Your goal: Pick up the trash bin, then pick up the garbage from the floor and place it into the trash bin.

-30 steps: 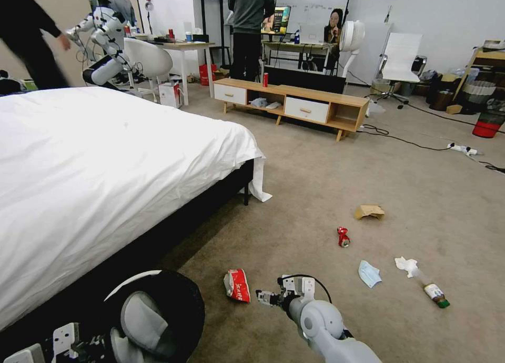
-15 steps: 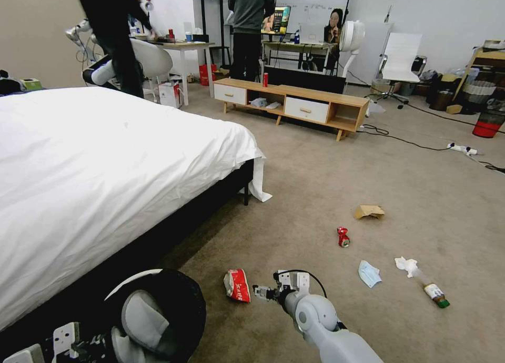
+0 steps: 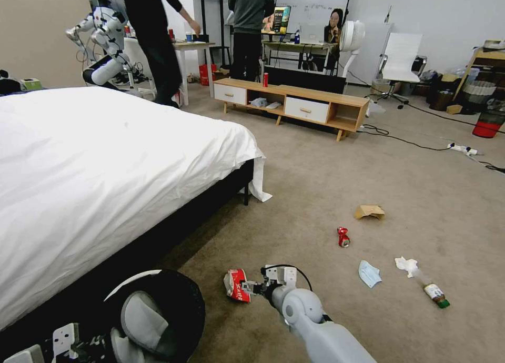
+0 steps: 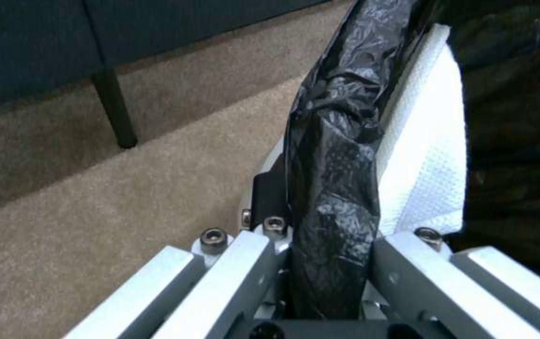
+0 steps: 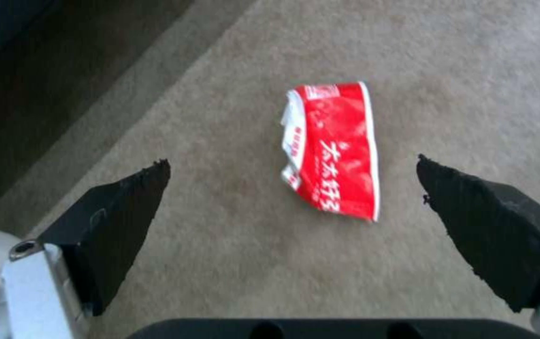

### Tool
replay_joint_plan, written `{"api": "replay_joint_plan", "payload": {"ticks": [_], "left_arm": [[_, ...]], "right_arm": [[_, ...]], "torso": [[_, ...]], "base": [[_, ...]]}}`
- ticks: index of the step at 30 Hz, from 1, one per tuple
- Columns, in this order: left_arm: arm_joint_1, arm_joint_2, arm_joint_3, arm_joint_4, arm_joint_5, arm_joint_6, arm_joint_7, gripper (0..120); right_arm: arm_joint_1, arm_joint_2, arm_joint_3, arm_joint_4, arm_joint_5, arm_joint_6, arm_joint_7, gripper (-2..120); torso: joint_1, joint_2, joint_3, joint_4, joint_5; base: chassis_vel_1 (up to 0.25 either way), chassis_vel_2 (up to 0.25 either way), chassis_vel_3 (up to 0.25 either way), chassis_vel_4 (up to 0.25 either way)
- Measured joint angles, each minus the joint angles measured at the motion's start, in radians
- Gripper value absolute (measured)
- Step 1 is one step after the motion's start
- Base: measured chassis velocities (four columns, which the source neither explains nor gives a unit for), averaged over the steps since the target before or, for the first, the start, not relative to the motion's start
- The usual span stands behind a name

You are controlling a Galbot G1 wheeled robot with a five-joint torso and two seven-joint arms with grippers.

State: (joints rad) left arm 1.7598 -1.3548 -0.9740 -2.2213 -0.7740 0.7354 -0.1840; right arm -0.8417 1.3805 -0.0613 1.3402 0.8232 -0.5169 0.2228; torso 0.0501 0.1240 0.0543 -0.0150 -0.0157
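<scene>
The trash bin (image 3: 173, 300), white with a black bag lining, hangs at the lower left beside the bed. My left gripper (image 4: 330, 263) is shut on its bag-covered rim (image 4: 333, 179). On the carpet the garbage lies scattered: a red-white wrapper (image 3: 236, 285), a crushed red can (image 3: 343, 237), a blue mask (image 3: 369, 273), a white tissue (image 3: 406, 264), a green-capped bottle (image 3: 434, 292) and a brown paper bag (image 3: 369, 211). My right gripper (image 3: 251, 288) is open just right of the wrapper. In the right wrist view the wrapper (image 5: 336, 150) lies on the floor between the black fingertips (image 5: 126, 202), apart from them.
A bed (image 3: 105, 158) with white sheets takes up the left side, its dark frame close to the bin. Far back stand a low wooden cabinet (image 3: 294, 102) with an upright red can (image 3: 265, 79), cables (image 3: 400, 139), a power strip (image 3: 463, 149) and a red mesh wastebasket (image 3: 488, 123).
My right gripper has moved left across the carpet, from a short way off to right beside the red-white wrapper. The bin and left gripper have stayed put.
</scene>
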Motion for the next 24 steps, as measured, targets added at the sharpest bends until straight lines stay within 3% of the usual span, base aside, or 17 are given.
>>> {"api": "replay_joint_plan", "payload": {"ticks": [5, 24], "left_arm": [[0.000, -0.004, -0.006, 0.002, 0.001, 0.000, 0.002, 1], [0.010, -0.026, 0.001, 0.002, 0.025, 0.000, 0.021, 1]], "right_arm": [[0.090, 0.043, -0.032, -0.115, -0.009, 0.021, -0.021, 100], [0.186, 0.160, -0.043, -0.397, -0.121, 0.108, -0.120, 100]], "torso": [[0.000, 0.000, 0.000, 0.0000, -0.0001], [0.000, 0.000, 0.000, 0.0001, 0.0000]], "base": [[0.000, 0.000, 0.000, 0.000], [0.000, 0.000, 0.000, 0.000]]}}
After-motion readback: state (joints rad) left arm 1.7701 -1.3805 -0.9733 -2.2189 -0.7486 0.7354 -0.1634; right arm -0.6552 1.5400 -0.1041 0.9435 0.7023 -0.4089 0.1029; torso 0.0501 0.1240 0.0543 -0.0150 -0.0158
